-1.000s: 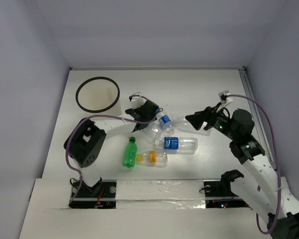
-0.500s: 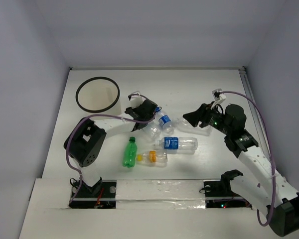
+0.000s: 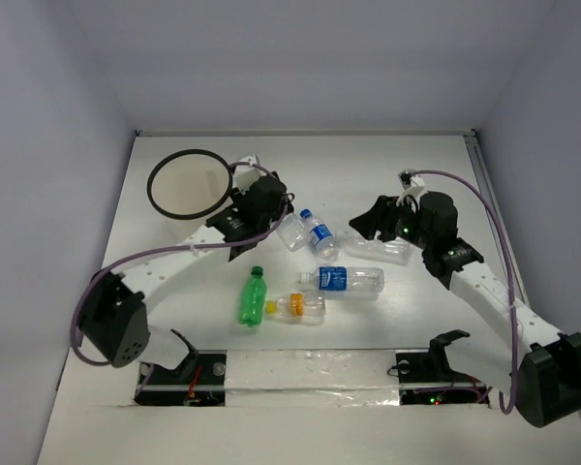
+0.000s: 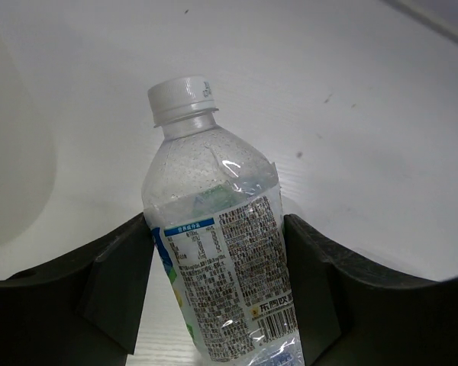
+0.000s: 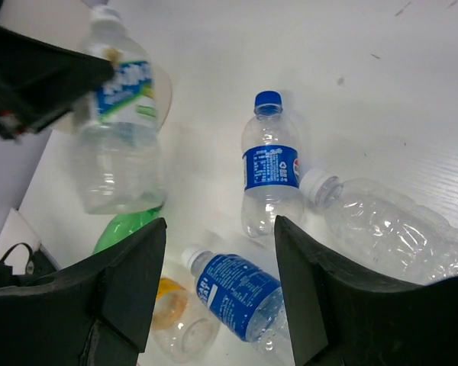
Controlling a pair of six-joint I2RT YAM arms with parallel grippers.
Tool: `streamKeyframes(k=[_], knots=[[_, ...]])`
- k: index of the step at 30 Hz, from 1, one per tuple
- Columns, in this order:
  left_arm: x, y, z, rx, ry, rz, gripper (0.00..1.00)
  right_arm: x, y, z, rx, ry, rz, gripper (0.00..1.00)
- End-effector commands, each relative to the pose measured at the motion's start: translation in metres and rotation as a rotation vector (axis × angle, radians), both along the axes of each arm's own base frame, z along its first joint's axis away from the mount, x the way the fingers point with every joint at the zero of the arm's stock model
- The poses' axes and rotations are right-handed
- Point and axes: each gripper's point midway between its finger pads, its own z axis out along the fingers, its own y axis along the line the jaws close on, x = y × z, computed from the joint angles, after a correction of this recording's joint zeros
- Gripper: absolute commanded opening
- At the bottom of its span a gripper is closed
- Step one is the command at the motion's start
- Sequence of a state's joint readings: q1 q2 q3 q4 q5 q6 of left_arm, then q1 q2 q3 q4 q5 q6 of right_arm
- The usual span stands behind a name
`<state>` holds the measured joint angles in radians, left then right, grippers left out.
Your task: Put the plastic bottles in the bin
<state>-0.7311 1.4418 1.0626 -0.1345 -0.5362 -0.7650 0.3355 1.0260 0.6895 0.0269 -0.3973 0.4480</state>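
My left gripper (image 3: 257, 205) is shut on a clear bottle with a white cap and a blue-green label (image 4: 217, 252), held off the table just right of the bin (image 3: 189, 184), a white container with a black rim. This bottle also shows in the right wrist view (image 5: 118, 114). On the table lie a blue-labelled, blue-capped bottle (image 3: 318, 234), a blue-labelled bottle with a white cap (image 3: 344, 279), a plain clear bottle (image 3: 378, 247), a green bottle (image 3: 254, 295) and an orange-labelled bottle (image 3: 298, 305). My right gripper (image 3: 368, 221) is open and empty above the plain clear bottle's cap end (image 5: 320, 187).
White walls close the table at the back and both sides. The left arm (image 3: 155, 266) stretches diagonally from its base towards the bin. A purple cable (image 3: 489, 208) loops along the right arm.
My left arm has stretched out and carried the held bottle up and left towards the bin. My right gripper has moved left and lower, over the plain clear bottle.
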Motion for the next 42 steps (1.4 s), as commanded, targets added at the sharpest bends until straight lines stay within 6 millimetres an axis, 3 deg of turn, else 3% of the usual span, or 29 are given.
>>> streamKeyframes(k=[1, 4, 5, 7, 8, 11, 16, 19, 21, 24, 34, 37, 38, 41, 42], knots=[[0.0, 0.01, 0.081, -0.039, -0.156, -0.016, 0.4, 0.019, 0.003, 0.031, 0.008, -0.112, -0.02, 0.64], [-0.004, 0.021, 0.119, -0.022, -0.226, -0.021, 0.4, 0.031, 0.003, 0.03, -0.013, -0.104, -0.039, 0.64], [-0.007, 0.027, 0.148, -0.037, -0.276, -0.009, 0.4, 0.035, 0.006, 0.034, -0.018, -0.109, -0.036, 0.64], [-0.009, 0.048, 0.17, 0.042, -0.312, 0.039, 0.41, 0.044, 0.008, 0.025, -0.038, -0.087, -0.042, 0.64], [-0.01, 0.058, 0.197, 0.049, -0.356, 0.072, 0.41, 0.047, 0.009, 0.024, -0.044, -0.085, -0.043, 0.64], [-0.014, 0.099, 0.232, 0.212, -0.396, 0.215, 0.42, 0.054, 0.01, 0.02, -0.054, -0.074, -0.048, 0.64], [-0.023, 0.165, 0.259, 0.421, -0.404, 0.468, 0.43, 0.052, 0.01, 0.015, -0.074, -0.078, -0.047, 0.64], [-0.029, 0.196, 0.265, 0.501, -0.4, 0.569, 0.43, 0.047, 0.008, 0.018, -0.072, -0.092, -0.046, 0.64], [-0.032, 0.222, 0.255, 0.607, -0.356, 0.624, 0.43, 0.044, 0.007, 0.021, -0.065, -0.106, -0.044, 0.65], [-0.027, 0.239, 0.242, 0.646, -0.34, 0.679, 0.43, 0.04, 0.01, 0.021, -0.063, -0.111, -0.03, 0.65], [0.0, 0.229, 0.196, 0.734, -0.291, 0.654, 0.49, 0.042, 0.028, 0.001, -0.116, -0.076, 0.004, 0.65], [0.006, 0.225, 0.187, 0.733, -0.282, 0.647, 0.59, 0.044, 0.033, -0.006, -0.144, -0.061, 0.008, 0.68], [0.006, 0.225, 0.183, 0.736, -0.278, 0.645, 0.7, 0.049, 0.034, -0.009, -0.154, -0.052, 0.003, 0.71], [0.004, 0.226, 0.182, 0.726, -0.287, 0.642, 0.77, 0.056, 0.037, -0.01, -0.18, -0.047, -0.003, 0.79], [0.004, 0.225, 0.181, 0.716, -0.294, 0.64, 0.78, 0.06, 0.038, -0.019, -0.197, -0.026, -0.004, 0.81]])
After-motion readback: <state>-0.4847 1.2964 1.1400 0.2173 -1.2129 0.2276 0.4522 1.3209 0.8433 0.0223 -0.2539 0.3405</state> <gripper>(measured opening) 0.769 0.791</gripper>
